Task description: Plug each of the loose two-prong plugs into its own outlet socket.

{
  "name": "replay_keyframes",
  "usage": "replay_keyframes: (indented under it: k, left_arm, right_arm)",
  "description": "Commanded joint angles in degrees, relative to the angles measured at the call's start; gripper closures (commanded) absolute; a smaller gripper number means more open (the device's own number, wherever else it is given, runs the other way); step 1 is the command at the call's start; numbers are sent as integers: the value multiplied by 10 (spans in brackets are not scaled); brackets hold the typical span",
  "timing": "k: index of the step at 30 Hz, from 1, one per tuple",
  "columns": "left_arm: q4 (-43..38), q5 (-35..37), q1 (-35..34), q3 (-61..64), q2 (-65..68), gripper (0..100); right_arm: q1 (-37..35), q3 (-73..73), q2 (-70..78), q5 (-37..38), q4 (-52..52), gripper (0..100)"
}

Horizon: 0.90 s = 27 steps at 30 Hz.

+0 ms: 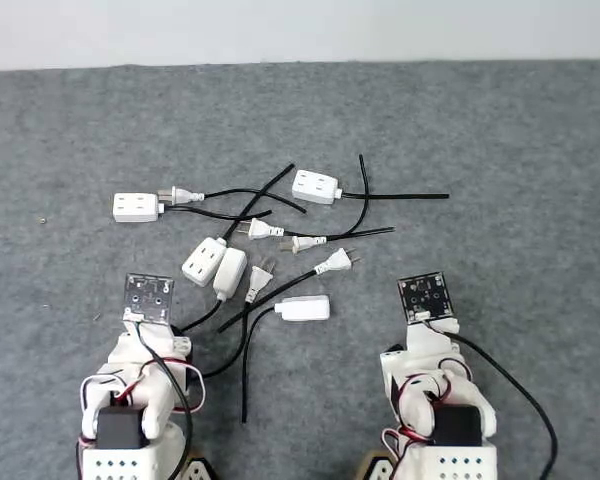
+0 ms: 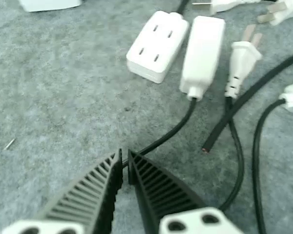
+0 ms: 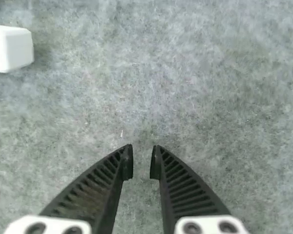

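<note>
Several white two-prong plugs on black cords lie loose mid-table: one (image 1: 261, 230), another (image 1: 305, 241), a third (image 1: 336, 263) and one nearer the left arm (image 1: 260, 278) (image 2: 241, 57). White outlet blocks are scattered around them: far left (image 1: 135, 206) with a plug (image 1: 176, 195) at its side, far centre (image 1: 315, 186), a four-slot block (image 1: 204, 261) (image 2: 157, 46), and one near the front (image 1: 305, 308) (image 3: 10, 48). My left gripper (image 2: 125, 163) is shut just above the carpet, short of the four-slot block. My right gripper (image 3: 141, 165) holds nothing, with only a narrow slit between its fingers.
A white adapter block (image 2: 202, 51) with a black cord lies beside the four-slot block. Black cords (image 1: 245, 350) cross the carpet between the arms, and one cut end (image 2: 205, 148) lies near my left gripper. Bare grey carpet (image 1: 520, 200) lies to the right.
</note>
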Motion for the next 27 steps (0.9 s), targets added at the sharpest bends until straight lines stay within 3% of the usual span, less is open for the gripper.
replay_keyframes:
  k: [1,15,19,23,27]
  left_arm:
    - [1,-3,23,-7,-9,987]
    - [-4,-6,18,-11,-11,985]
    - [-55,-6,-19,-65,-11,984]
    - [-147,-6,-62,-64,-10,959]
    - [-145,15,-62,-76,-7,837]
  right_arm:
    - [-2,10,-5,3,5,919]
    - [0,8,-7,5,12,915]
    - [15,-20,-7,5,7,915]
    - [31,-28,-7,11,-75,915]
    - [36,-20,-5,98,-180,920]
